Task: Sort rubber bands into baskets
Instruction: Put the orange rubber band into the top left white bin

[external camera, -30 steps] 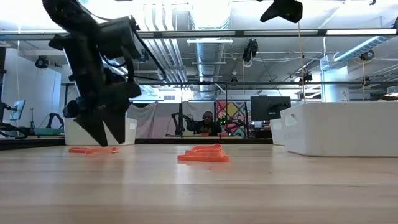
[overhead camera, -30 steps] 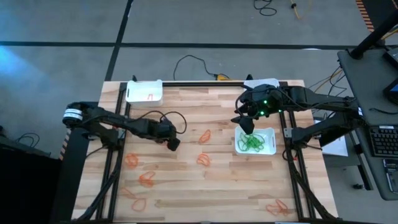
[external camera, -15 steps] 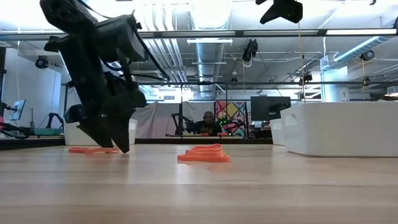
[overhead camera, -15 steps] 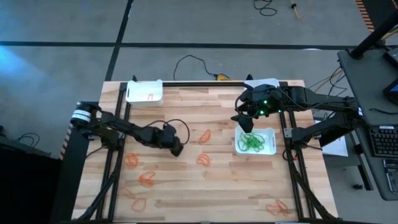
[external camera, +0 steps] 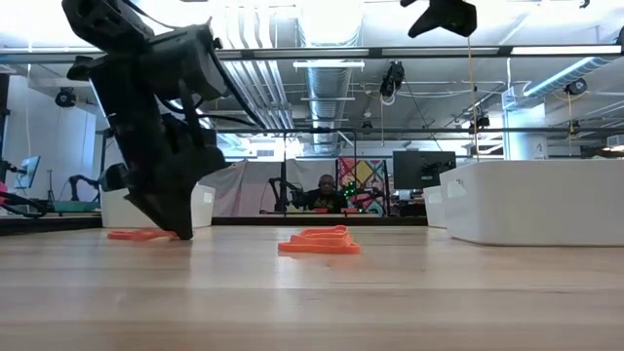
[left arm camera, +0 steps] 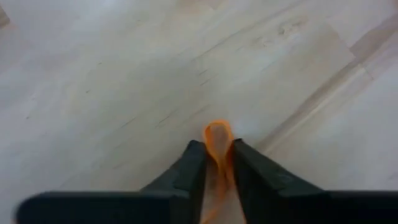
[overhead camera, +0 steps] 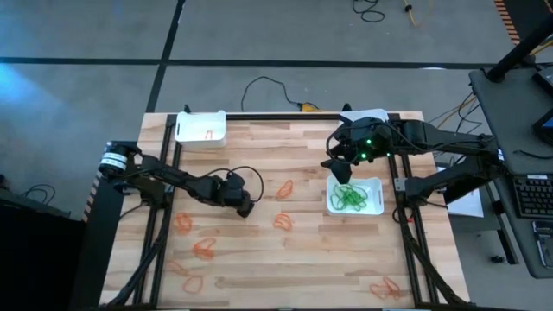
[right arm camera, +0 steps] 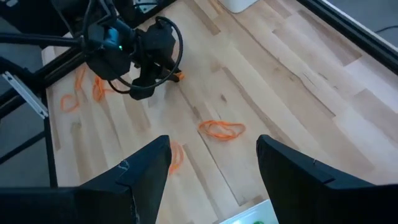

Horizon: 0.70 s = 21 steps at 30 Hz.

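My left gripper [overhead camera: 246, 207] stands fingertips-down on the table's left-middle, closing on an orange rubber band [left arm camera: 217, 138]; in the low view its tips [external camera: 180, 230] meet the wood beside that band [external camera: 136, 235]. My right gripper [overhead camera: 341, 169] hangs open, well above the table, over the far edge of the basket [overhead camera: 373, 206] that holds green rubber bands [overhead camera: 350, 198]. A second basket [overhead camera: 200, 126] at the far left holds an orange band. More orange bands lie flat on the wood, two of them near the middle [overhead camera: 285, 188] [overhead camera: 282, 221]. My left gripper has the orange rubber band between its two fingers [left arm camera: 194, 163]. The band's rounded end [left arm camera: 217, 129] pokes out just past the fingertips. The fingers come from above, slanting steeply down. The band's end lies at table level; the rest is hidden under the gripper.
Several loose orange bands lie along the table's near-left part [overhead camera: 182, 222] [overhead camera: 204, 249] [overhead camera: 192, 281], and another near the near-right corner [overhead camera: 384, 288]. A black cable [overhead camera: 244, 173] loops off my left wrist. Dark frame rails [overhead camera: 155, 216] run along both table sides.
My left gripper has sunk to the table, shifting a little toward the near right, and its fingers have nearly shut on the orange band. My right gripper has stayed above the green basket.
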Motion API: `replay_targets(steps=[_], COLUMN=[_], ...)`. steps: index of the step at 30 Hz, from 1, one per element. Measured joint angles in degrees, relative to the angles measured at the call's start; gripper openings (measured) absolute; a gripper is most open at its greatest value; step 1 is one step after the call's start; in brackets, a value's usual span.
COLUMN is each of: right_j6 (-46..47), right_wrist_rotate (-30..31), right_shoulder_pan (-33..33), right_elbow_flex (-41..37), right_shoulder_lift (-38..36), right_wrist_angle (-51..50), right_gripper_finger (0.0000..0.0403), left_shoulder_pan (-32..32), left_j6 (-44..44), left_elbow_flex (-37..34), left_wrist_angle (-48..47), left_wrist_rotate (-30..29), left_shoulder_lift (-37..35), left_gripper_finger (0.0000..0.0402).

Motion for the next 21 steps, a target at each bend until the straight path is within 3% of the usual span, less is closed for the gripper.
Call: replay_targets(steps=[4,8,14,21], right_j6=[1.29,1.29,0.24,-8.77], right_wrist_rotate=[-0.04,-0.06,0.83,6.51], right_shoulder_pan=[0.02,0.02,0.0,-0.27], right_elbow_flex=[0.0,0.0,0.0,0.0], right_shoulder_lift=[0.0,0.0,1.14,3.35], right_wrist_angle=[-0.02,0.0,2.77,6.54], right_gripper_finger=[0.0231,0.0231,0.0231,0.0231], left_shoulder_pan=[1.84,5.48,12.73,27.08], left_j6=[2.78,6.5,11.06,17.82], left_elbow_flex=[-0.33,-0.81,-0.72,-0.5], left_wrist_angle=[-1.56,-3.87,-4.15,-5.78], left_wrist_rotate=[3.19,6.64,6.53,8.83], left_shoulder_lift=[-2.52,-6.88,-15.81,-25.45], left_gripper_finger=[0.0007,0.0004,0.0001,0.0])
